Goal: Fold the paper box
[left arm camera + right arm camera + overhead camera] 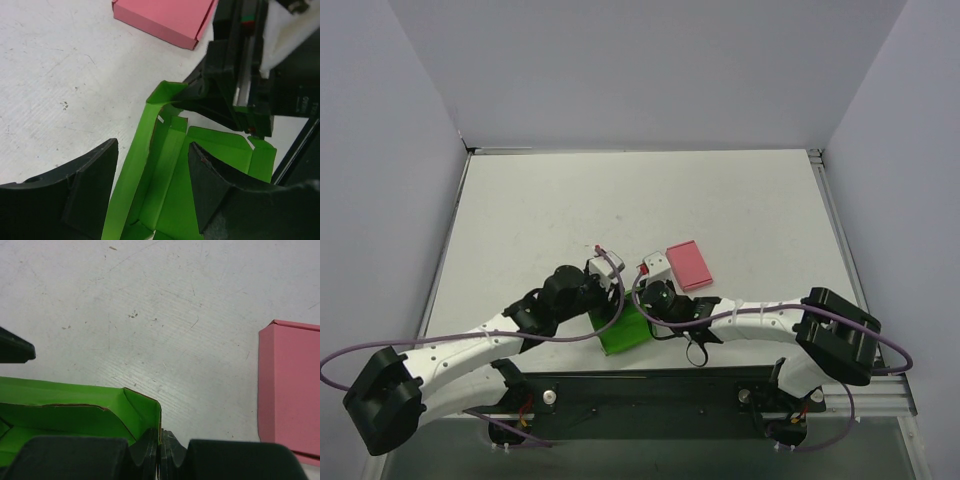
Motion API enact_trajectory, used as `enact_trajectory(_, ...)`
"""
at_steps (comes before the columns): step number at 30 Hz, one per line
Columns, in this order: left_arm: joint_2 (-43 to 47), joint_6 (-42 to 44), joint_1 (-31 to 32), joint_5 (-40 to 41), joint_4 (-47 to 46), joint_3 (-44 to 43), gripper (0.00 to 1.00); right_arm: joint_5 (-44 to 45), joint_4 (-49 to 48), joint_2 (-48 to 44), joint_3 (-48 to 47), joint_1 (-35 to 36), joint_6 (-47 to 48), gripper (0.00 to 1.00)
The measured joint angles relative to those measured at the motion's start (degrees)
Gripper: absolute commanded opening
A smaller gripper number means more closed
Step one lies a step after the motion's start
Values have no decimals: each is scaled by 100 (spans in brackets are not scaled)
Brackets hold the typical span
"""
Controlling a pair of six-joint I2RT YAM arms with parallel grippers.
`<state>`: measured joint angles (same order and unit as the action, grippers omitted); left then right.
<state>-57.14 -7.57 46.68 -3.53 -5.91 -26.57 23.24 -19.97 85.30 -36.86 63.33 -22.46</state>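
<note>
Diffuse, even light from above leaves the white table [640, 200] bright and free of glare, with only soft, short shadows cast on it. In the wrist views the left gripper [152, 167] and right gripper [160, 452] appear dark and slightly soft at the lower edge, whereas the surface ahead of them is sharp; the paper box [167, 192] is vividly saturated, shaded within its folds

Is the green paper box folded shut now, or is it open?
Open, only partly folded: the paper box has raised walls, its inside shows, and no flap covers it.
</note>
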Motion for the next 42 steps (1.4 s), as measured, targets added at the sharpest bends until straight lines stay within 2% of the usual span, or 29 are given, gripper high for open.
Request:
enact_trajectory(6, -52, 352, 356, 238, 125, -11, 67, -400, -13, 0, 0, -168, 188, 0)
enact_trajectory(9, -52, 481, 393, 437, 125, -11, 64, -509, -13, 0, 0, -186, 229, 0)
enact_trajectory(20, -450, 774, 518, 898, 127, -103, 63, -789, -11, 0, 0, -245, 284, 0)
enact_trajectory(23, -461, 813, 522, 935, 125, -103, 61, -844, 0, -7, 0, -291, 282, 0)
enact_trajectory(25, -470, 831, 535, 960, 125, -103, 54, -879, 33, -35, 0, -315, 286, 0)
enact_trajectory(31, -573, 905, 573, 986, 122, -103, 53, -990, 151, -118, 0, -391, 310, 0)
enact_trajectory(34, -625, 949, 634, 990, 120, -103, 49, -1043, 205, -153, 0, -413, 310, 0)
enact_trajectory(40, -706, 992, 697, 1043, 120, -107, 28, -1095, 236, -170, 0, -448, 308, 0)
enact_trajectory(41, -726, 1008, 723, 1067, 118, -114, 26, -1113, 249, -179, 0, -450, 306, 6)
enact_trajectory(42, -748, 1023, 745, 1088, 109, -127, 19, -1128, 282, -199, 2, -457, 306, 11)
